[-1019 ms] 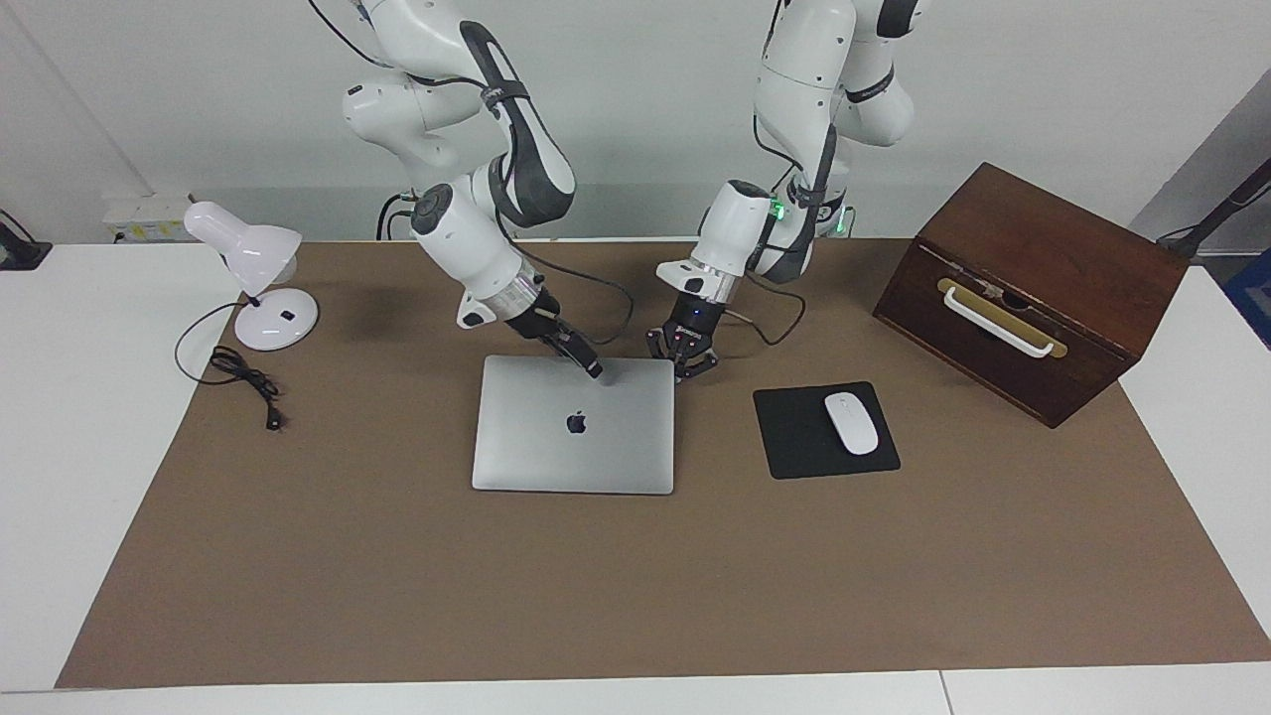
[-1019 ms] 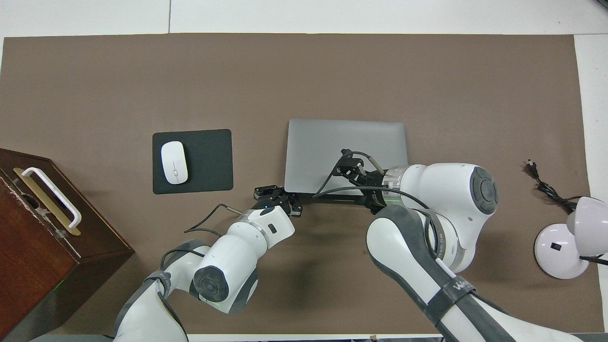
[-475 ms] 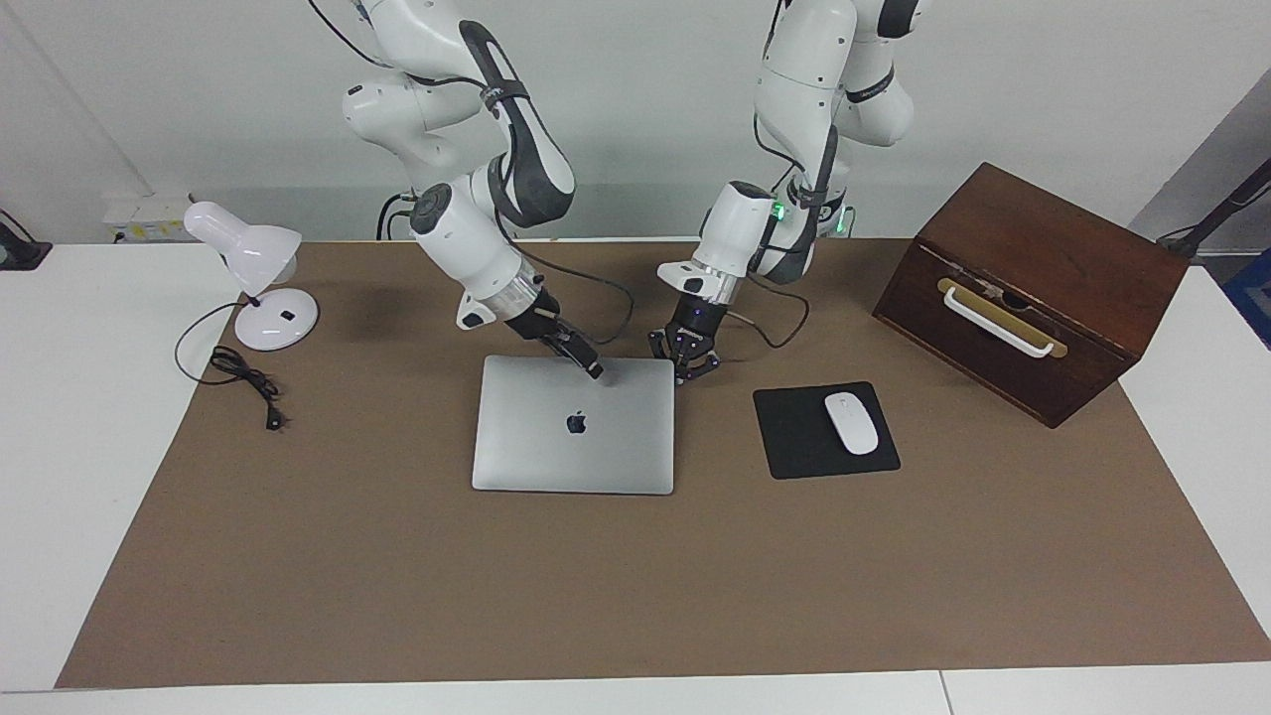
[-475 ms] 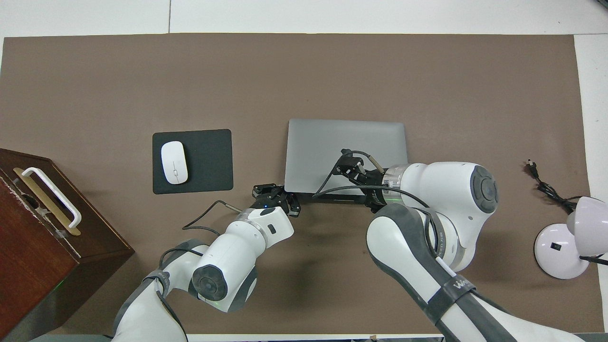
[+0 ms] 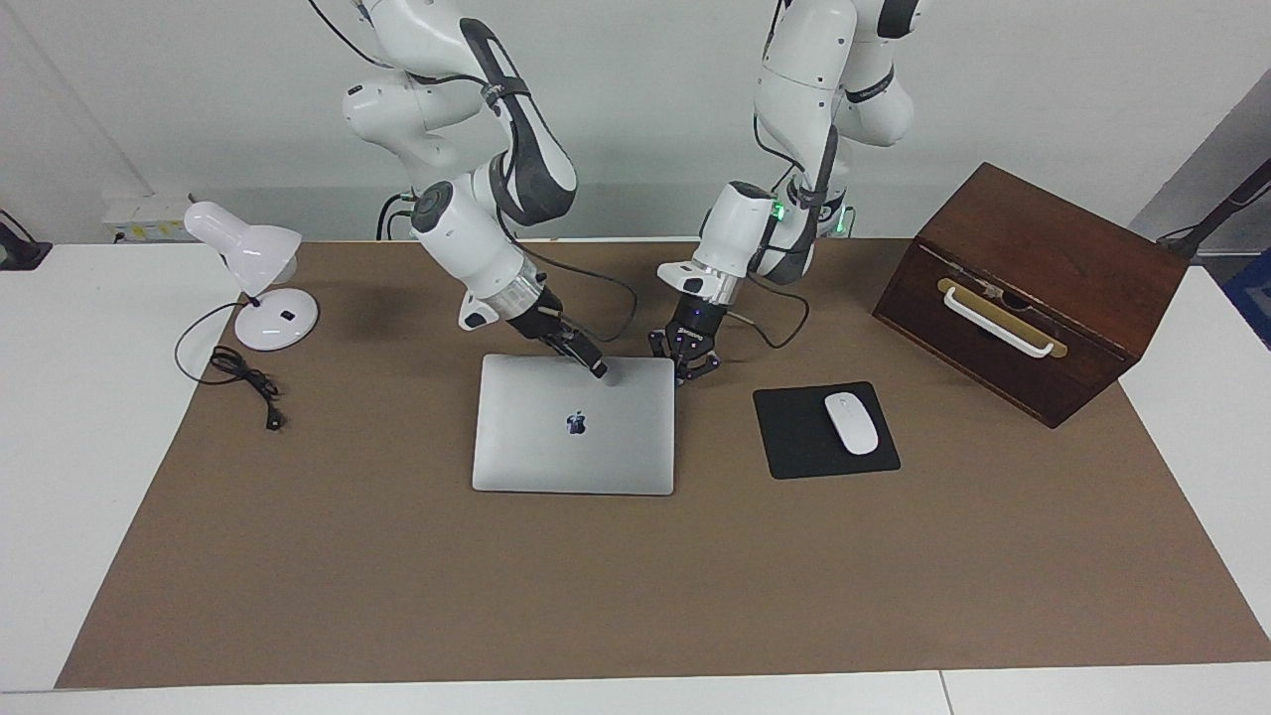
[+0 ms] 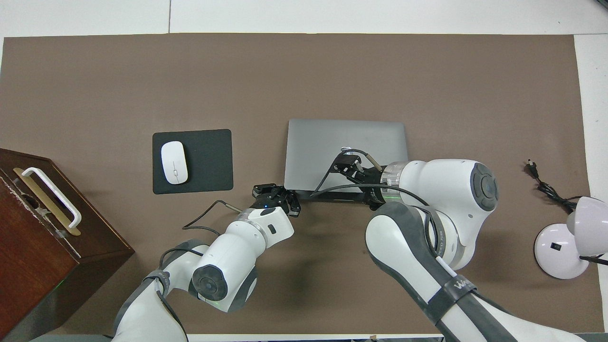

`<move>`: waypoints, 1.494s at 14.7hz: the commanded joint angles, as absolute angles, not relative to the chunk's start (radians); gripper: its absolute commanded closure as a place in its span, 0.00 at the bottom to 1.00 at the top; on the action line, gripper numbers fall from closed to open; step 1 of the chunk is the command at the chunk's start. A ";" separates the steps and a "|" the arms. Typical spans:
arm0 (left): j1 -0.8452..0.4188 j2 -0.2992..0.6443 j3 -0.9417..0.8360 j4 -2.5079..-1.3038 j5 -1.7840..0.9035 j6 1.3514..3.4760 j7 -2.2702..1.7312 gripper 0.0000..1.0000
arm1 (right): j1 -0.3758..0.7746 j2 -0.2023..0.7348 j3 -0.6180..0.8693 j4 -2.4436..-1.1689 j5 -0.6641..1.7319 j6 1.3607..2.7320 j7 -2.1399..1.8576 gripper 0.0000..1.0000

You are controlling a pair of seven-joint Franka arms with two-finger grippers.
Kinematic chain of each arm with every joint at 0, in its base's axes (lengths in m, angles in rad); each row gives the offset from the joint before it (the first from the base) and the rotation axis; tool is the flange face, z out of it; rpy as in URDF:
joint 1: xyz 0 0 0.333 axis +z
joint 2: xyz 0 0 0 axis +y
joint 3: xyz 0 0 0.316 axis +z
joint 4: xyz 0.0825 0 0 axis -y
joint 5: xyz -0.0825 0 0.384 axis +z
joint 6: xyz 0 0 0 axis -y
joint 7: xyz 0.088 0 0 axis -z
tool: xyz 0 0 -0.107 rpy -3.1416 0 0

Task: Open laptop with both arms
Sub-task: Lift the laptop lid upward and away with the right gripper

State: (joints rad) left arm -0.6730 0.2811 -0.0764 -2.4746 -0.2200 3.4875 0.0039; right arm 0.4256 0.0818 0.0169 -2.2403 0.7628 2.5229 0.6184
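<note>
The closed laptop [image 5: 574,424] is seen flat at the frame's centre, its upper edge beneath the open right gripper [image 5: 597,368], while the left gripper [image 5: 685,367], fingers shut, is set at its upper right corner.

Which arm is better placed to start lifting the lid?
Probably right: the right end effector is open over the laptop's robot-side edge, while the left end effector is shut at the corner.
</note>
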 commanded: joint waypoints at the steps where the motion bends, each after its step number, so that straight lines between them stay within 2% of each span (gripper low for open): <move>1: -0.675 0.330 -0.069 -2.459 -0.236 3.504 0.034 1.00 | 0.397 0.144 0.018 -2.161 0.793 2.563 0.519 0.00; 22: -0.680 0.330 -0.069 -2.459 -0.236 3.502 0.034 1.00 | 0.379 0.256 0.017 -1.813 0.766 2.517 0.512 0.00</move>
